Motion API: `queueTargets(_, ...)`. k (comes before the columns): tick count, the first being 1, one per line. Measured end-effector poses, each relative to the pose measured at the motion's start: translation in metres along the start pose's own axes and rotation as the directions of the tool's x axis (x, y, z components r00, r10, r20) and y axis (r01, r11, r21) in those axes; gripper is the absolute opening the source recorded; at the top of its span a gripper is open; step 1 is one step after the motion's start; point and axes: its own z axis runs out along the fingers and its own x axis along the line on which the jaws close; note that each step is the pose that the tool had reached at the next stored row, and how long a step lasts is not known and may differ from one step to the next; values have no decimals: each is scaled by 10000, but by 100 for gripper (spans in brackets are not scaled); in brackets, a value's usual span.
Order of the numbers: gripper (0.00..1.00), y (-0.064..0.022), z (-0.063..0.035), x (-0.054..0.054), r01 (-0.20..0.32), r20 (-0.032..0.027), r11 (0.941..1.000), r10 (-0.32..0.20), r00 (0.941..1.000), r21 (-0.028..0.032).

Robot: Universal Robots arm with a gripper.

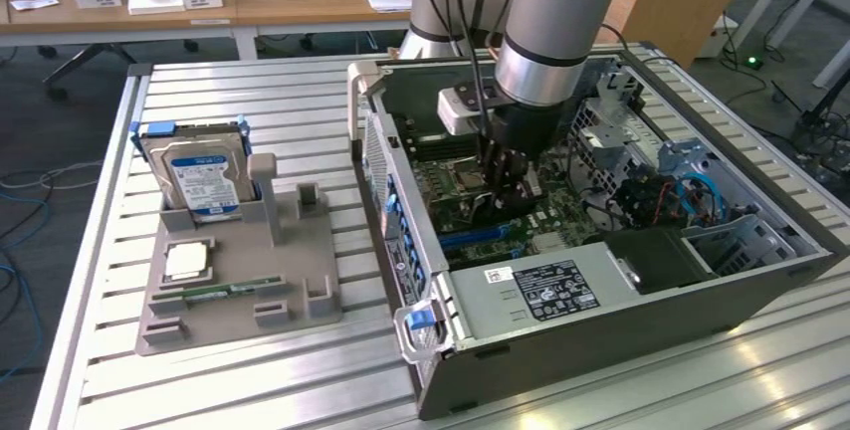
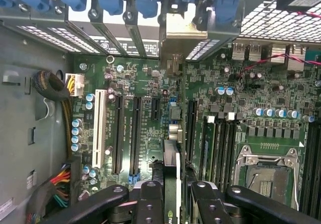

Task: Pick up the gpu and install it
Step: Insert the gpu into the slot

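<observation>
Gpu in gripper stands over motherboard slots.

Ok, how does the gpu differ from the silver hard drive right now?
The gpu is clamped in the gripper inside the open computer case, above the motherboard; the hard drive sits untouched in the grey holder to the exterior view's left of the case. The gpu is a thin dark card; the hard drive is a thicker silver block with a blue-white label. Both stand on edge.
</observation>
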Motion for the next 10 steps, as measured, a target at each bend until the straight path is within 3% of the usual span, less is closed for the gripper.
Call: queueTargets(10, 26, 46, 30, -25, 31, -9, 10000, -31, 10000, 20)
